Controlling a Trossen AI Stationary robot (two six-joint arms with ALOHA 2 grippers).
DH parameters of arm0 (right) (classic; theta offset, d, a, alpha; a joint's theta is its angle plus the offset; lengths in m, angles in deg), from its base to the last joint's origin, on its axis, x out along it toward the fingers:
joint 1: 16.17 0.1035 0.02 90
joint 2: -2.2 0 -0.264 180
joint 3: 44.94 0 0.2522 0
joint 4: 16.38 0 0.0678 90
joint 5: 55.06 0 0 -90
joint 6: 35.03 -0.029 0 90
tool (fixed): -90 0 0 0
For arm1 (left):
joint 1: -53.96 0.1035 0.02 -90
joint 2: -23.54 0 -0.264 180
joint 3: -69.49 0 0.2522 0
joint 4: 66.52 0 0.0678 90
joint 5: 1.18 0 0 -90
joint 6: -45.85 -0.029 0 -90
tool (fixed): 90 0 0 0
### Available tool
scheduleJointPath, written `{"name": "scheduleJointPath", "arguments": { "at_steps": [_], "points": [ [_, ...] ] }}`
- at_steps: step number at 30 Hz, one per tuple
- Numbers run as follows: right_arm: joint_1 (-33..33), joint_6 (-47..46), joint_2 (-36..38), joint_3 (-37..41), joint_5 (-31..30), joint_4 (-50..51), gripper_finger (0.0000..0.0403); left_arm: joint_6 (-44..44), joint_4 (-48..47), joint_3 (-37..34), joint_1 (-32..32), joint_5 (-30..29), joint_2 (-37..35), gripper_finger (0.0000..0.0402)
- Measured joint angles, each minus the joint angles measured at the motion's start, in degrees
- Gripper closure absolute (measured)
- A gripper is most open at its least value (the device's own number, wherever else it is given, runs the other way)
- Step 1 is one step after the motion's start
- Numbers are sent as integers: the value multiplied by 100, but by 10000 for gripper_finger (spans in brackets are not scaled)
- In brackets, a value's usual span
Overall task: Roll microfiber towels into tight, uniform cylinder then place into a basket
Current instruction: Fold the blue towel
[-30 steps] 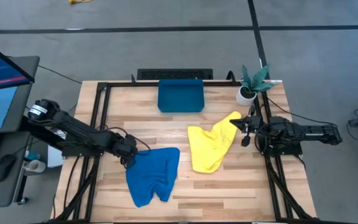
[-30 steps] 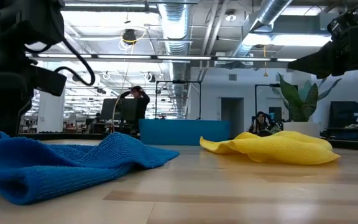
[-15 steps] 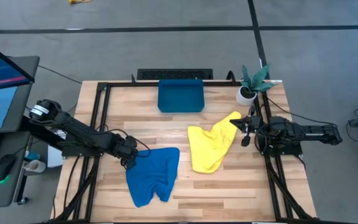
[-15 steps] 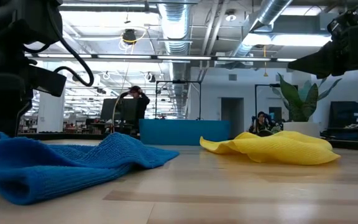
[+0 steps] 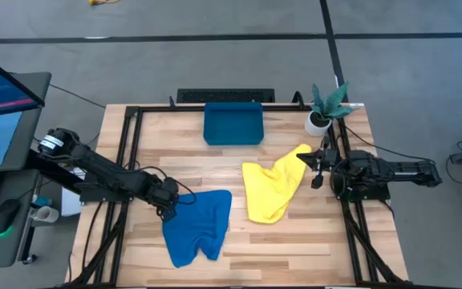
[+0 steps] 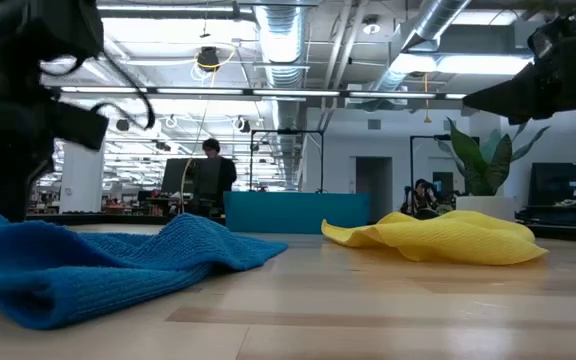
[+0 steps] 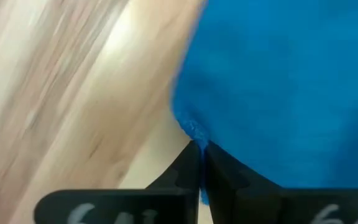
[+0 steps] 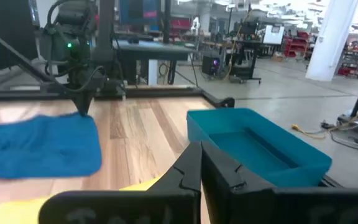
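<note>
High view: shallow rectangular dark-blue plastic tray [image 5: 233,124] at the table's far edge, nothing in it. Crumpled medium-blue microfiber towel [image 5: 199,227] lies front-left, unrolled; left gripper [image 5: 169,205] at its far-left corner. Bright yellow microfiber towel [image 5: 273,189] lies rumpled centre-right, its far corner at the right gripper [image 5: 317,165].

Low view: blue towel [image 6: 88,262] in loose folds, yellow towel [image 6: 438,238] in a flat heap, tray [image 6: 296,211] behind.

Left wrist view: fingers closed, pinching the blue towel's [image 7: 284,87] edge.

Right wrist view: fingers closed together, yellow cloth just below them; hold uncertain. Tray [image 8: 260,152] empty.
</note>
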Motion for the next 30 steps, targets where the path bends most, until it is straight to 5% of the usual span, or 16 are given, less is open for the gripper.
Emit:
{"name": "scheduleJointPath", "arguments": {
  "at_steps": [12,20,30],
  "points": [
    [-2,-793,-2,-1,21,-1810,374,-523,-314,711,4,-366,-4,401],
    [-2,-791,-243,-137,684,-3436,365,-524,-832,923,7,-552,-10,401],
    [0,-601,-2092,-1584,1302,-2968,330,-518,-901,923,7,-710,-13,401]
  ]
}}
